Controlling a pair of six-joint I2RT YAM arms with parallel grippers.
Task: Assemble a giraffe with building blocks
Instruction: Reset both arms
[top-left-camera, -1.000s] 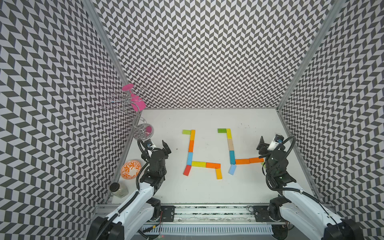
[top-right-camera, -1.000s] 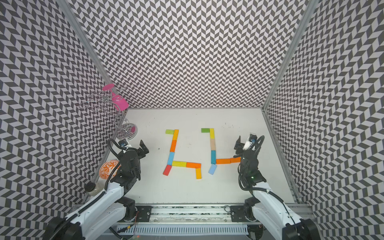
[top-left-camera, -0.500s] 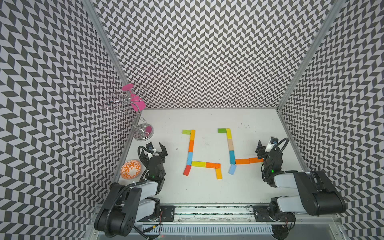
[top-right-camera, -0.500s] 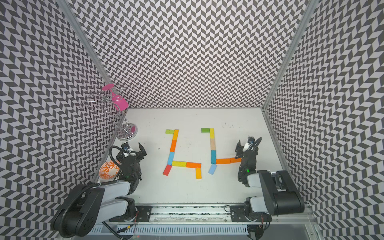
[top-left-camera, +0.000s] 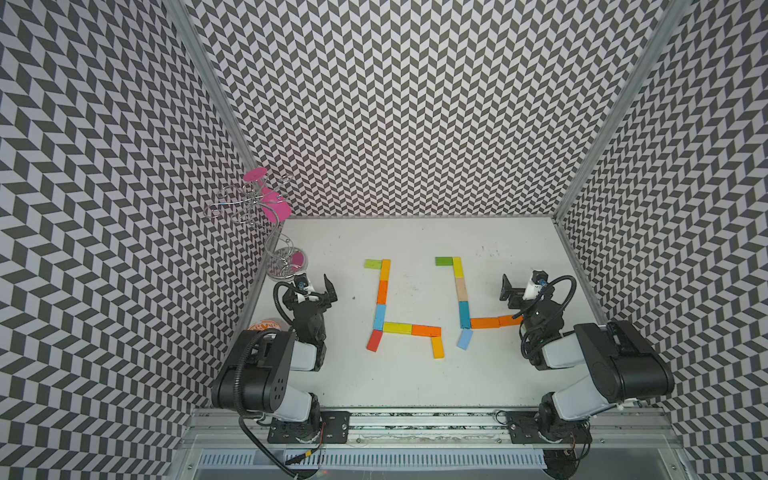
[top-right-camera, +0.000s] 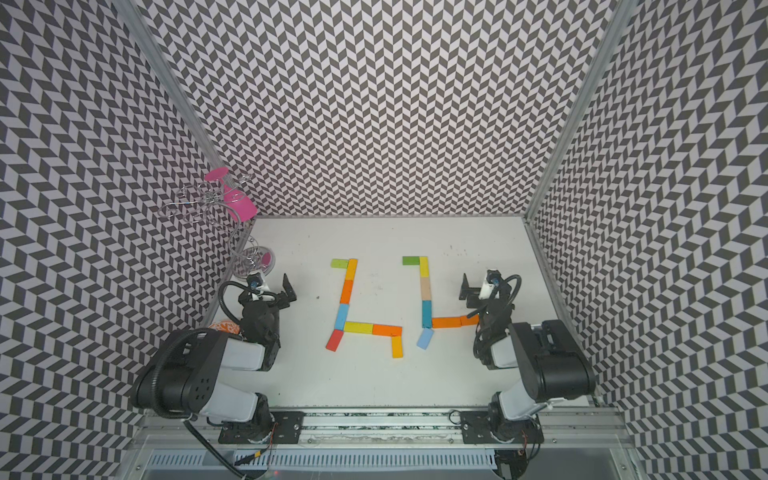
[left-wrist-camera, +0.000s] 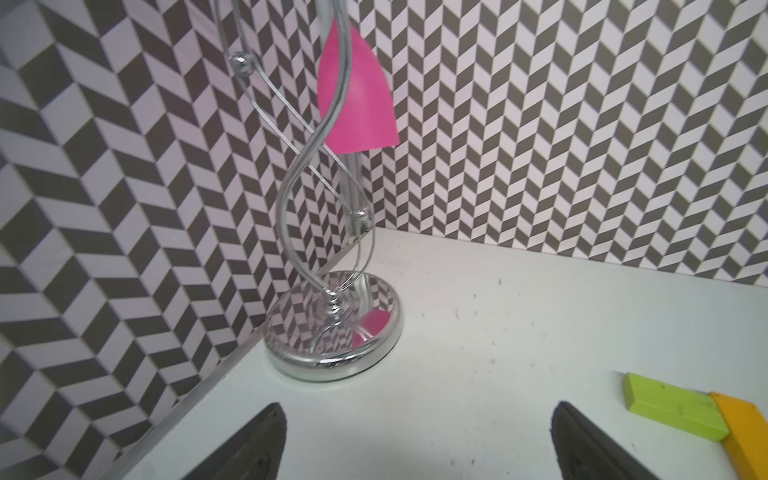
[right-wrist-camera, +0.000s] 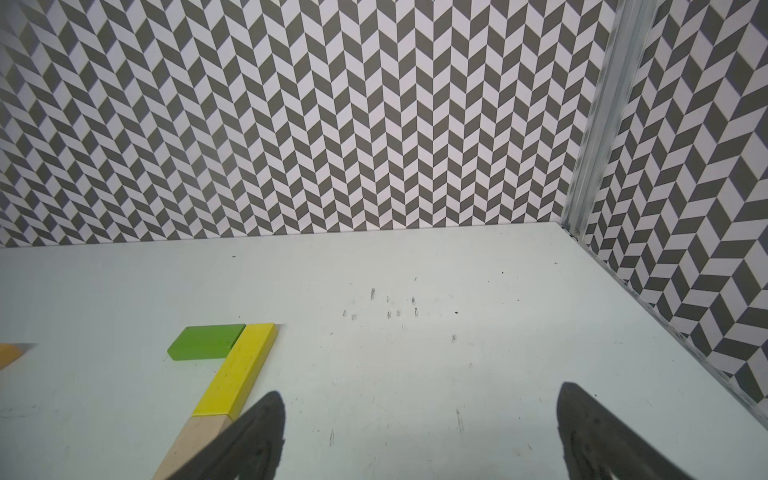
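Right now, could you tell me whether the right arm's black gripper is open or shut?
Open. The right gripper has its black fingers spread wide, with only white table between them.

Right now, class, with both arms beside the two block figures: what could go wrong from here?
1. The right arm hangs over the end of the orange row; moving off could drag those blocks askew.
2. The left pincer, open, faces the wire stand, tall on a small base; a forward reach might topple it.
3. The orange bowl, half hidden by the left arm, could get knocked.
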